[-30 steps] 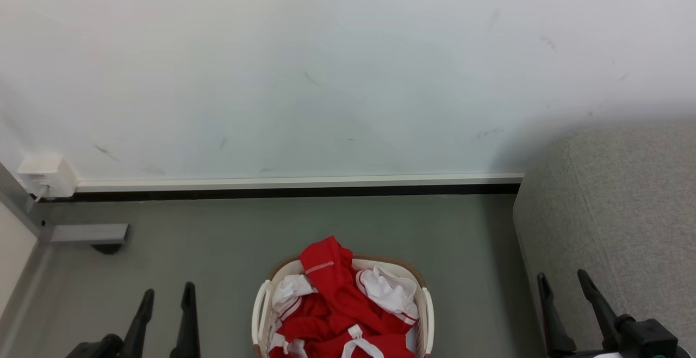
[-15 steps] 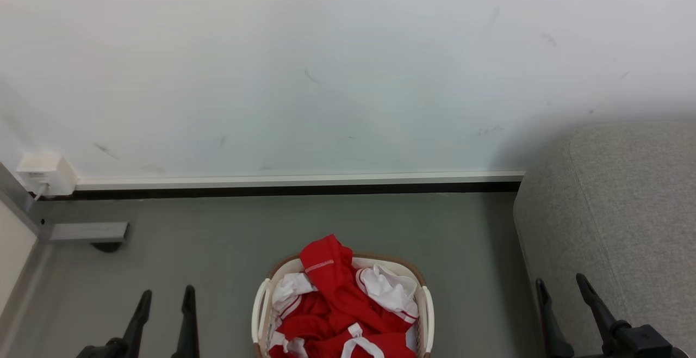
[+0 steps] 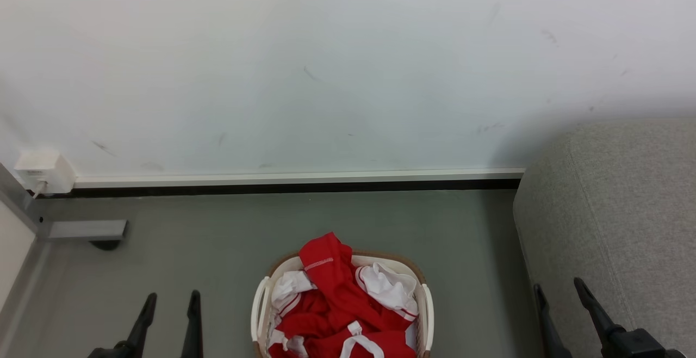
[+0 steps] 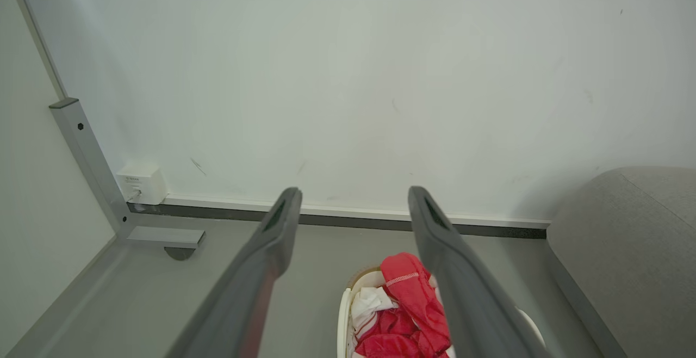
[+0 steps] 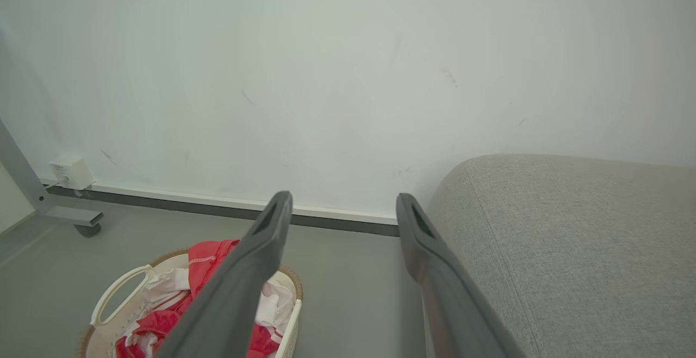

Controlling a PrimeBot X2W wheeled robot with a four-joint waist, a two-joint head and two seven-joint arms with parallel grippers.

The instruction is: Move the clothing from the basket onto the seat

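Red clothing with white trim and straps lies heaped in the cream basket on the floor at the bottom centre of the head view. The grey sofa seat fills the right side. My left gripper stands open at the lower left, apart from the basket. My right gripper stands open at the lower right, in front of the sofa's edge. The left wrist view looks past open fingers at the clothing. In the right wrist view the basket sits lower left and the sofa right.
A white wall with a dark skirting strip runs behind the basket. A grey metal frame foot with a caster and a white wall box stand at the left. Bare grey floor surrounds the basket.
Both grippers have sunk a little toward the bottom edge of the head view. The wall marks and skirting have shifted slightly upward, so the camera has moved a little. The clothing has not moved in the basket.
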